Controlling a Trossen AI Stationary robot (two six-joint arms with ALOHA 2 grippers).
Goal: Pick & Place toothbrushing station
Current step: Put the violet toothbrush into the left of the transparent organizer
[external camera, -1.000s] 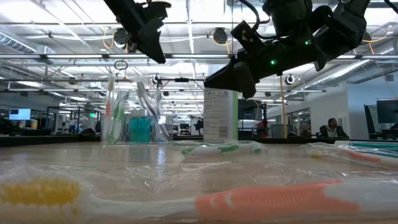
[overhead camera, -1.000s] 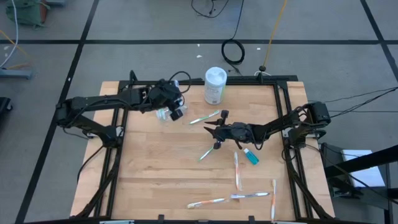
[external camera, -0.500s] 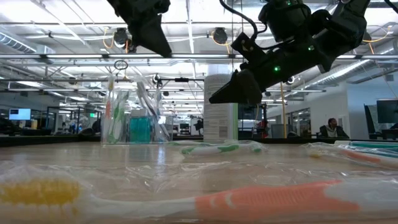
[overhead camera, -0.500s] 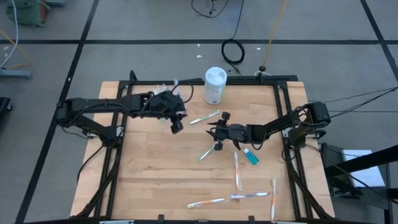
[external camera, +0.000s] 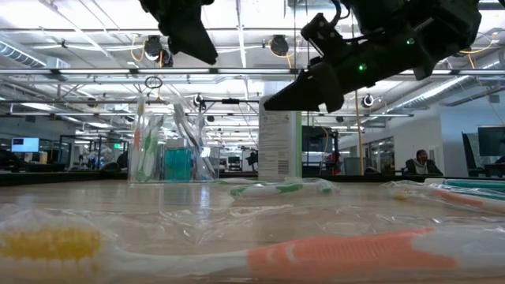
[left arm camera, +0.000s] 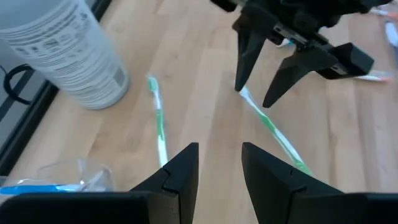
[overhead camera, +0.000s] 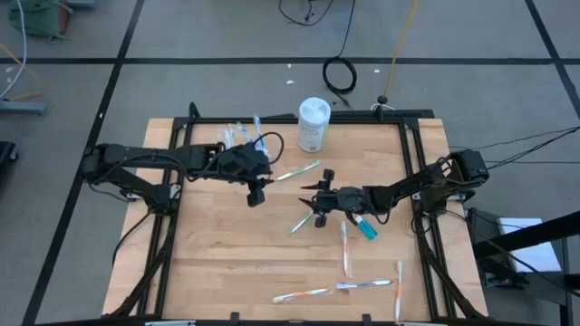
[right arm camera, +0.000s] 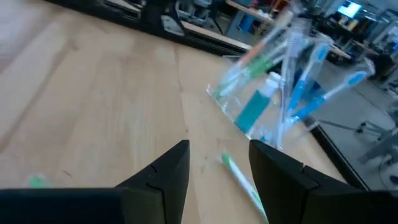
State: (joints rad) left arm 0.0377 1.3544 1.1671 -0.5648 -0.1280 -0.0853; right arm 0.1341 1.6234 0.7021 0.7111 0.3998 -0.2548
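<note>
Toothbrushes lie scattered on a pale wooden table (overhead camera: 227,254); more stand in a small clear plastic cup (overhead camera: 237,138) at the far left of the tabletop, w/ a teal-blue tube beside them inside it.

Right gripper (overhead camera: 316,202), near table centre: its two dark fingers (right arm camera: 163,171) are spread apart w/ nothing between them. In the left wrist view the tips straddle the white end of a slim green-and-white toothbrush (overhead camera: 303,222), which lies flat on the wood, not gripped. In the low view this gripper hangs above the table surface.

Left gripper (overhead camera: 255,194), left of centre, just in front of the cup: fingers (left arm camera: 181,174) part-open, a gap between them, holding nothing. It also hangs clear of the table.

A second green-and-white toothbrush (overhead camera: 298,170) lies between the grippers and a tall white cylindrical canister w/ pale green label (overhead camera: 314,125), which stands upright at the far edge.

A small teal-blue tube (overhead camera: 365,226) lies flat just beside the right arm. Nearer the front edge lie four more brushes: three orange-and-white (overhead camera: 302,294), one blue-and-white.

In the low view a person sits far off in the room beyond the table, at right.
</note>
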